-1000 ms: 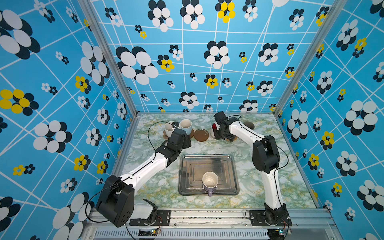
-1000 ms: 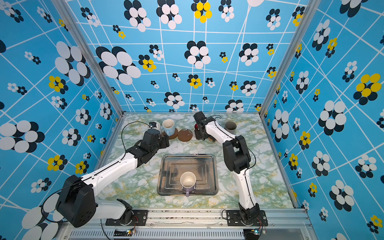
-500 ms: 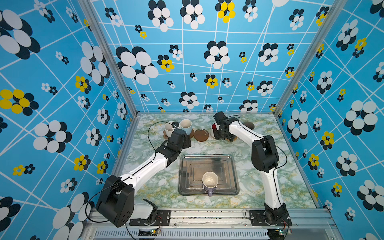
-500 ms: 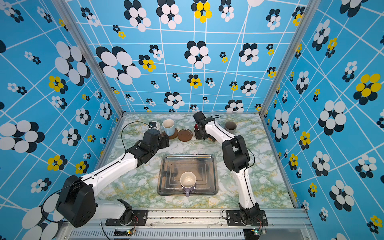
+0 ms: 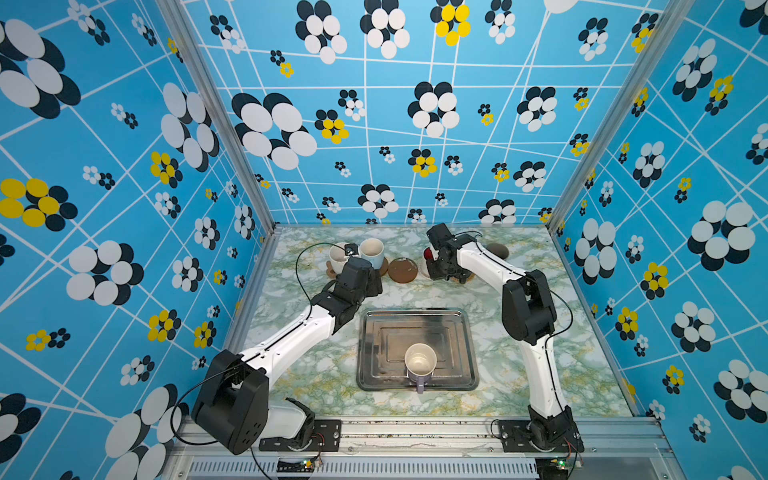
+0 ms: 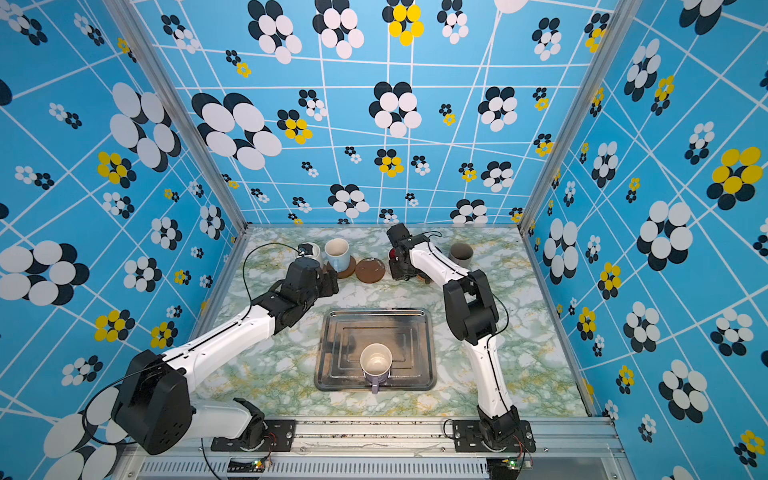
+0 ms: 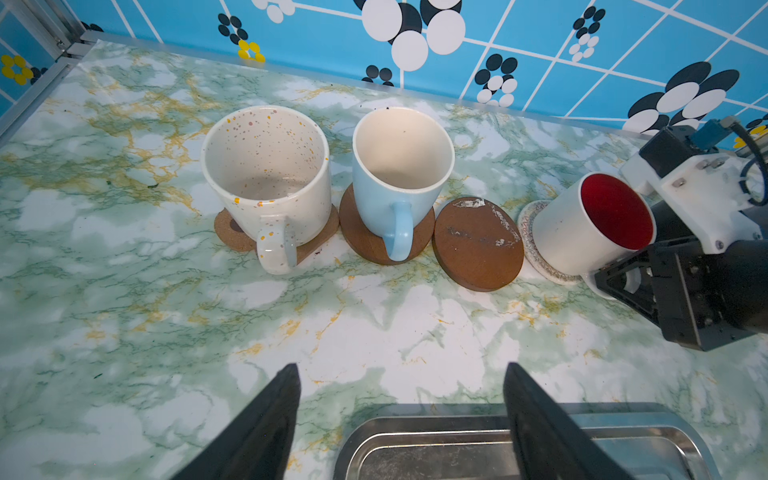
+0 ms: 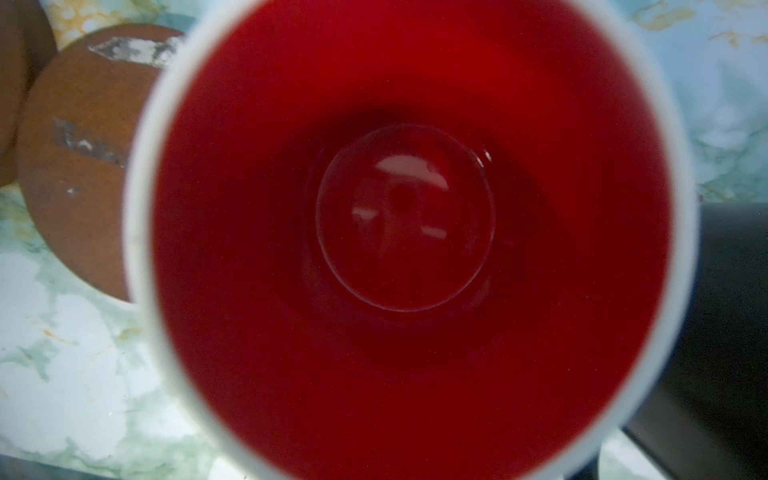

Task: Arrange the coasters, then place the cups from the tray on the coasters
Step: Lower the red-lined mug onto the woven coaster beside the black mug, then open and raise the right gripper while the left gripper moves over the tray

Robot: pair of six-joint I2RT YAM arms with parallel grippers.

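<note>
Almost nothing has been altered over the last second: only a slight shift of the right arm's elbow is noticed, and the white mug with red inside (image 7: 594, 224) is kept tilted, its base over the white crochet coaster (image 7: 528, 226) and its handle clamped in the narrowly closed right gripper (image 7: 625, 286). The placement is therefore judged unfinished, since the mug has yet to be stood upright and let go. The left gripper (image 7: 401, 368) is held wide and empty above the table, between the tray (image 5: 382, 332) and the row of coasters. In the left wrist view the speckled mug (image 7: 266, 174) is seen on the paw coaster (image 7: 230, 232), the light blue mug (image 7: 401, 174) on a brown disc (image 7: 365, 243), and a second brown disc (image 7: 478, 245) bare. What that view leaves out is supplied in both top views: the lilac mug (image 5: 419, 365) alone in the tray and the grey-beige mug (image 6: 460, 254) beyond the right arm. In the right wrist view little but the red interior is shown, and the black mug is found in no view
</note>
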